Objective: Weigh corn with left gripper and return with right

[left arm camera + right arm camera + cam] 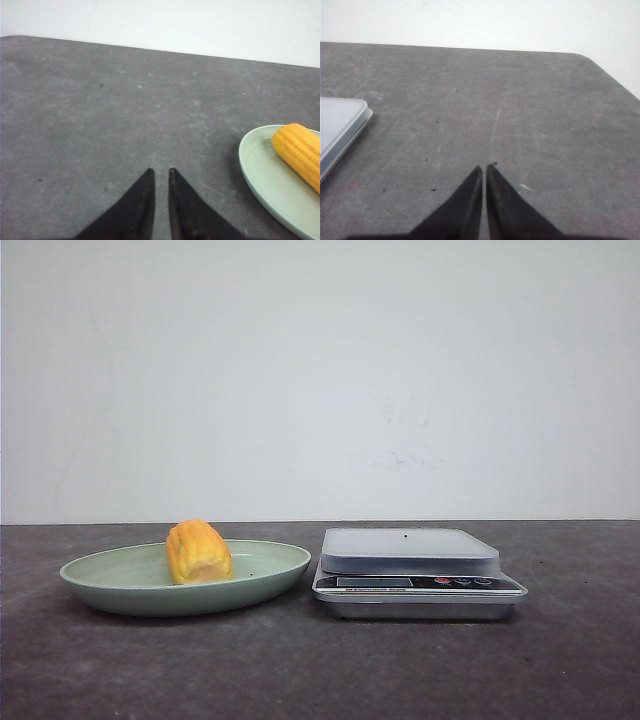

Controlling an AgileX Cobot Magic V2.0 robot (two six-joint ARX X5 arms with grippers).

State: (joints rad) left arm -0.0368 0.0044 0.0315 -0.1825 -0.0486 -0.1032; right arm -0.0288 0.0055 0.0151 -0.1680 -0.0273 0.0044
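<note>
The orange-yellow corn (198, 552) lies in a shallow pale green dish (100, 590) on the left of the table. A silver kitchen scale (410, 552) stands just right of the dish with nothing on its platform. In the left wrist view the left gripper (160, 171) is shut and empty, with only a thin slit between its fingers. It hovers over bare table, with the dish (265, 190) and corn (300, 150) off to one side. The right gripper (485, 167) is shut and empty over bare table, apart from the scale's corner (337, 125). Neither gripper shows in the front view.
The dark grey tabletop (320, 670) ends at a white wall behind. The table's far edge and rounded corner (585, 56) show in the right wrist view.
</note>
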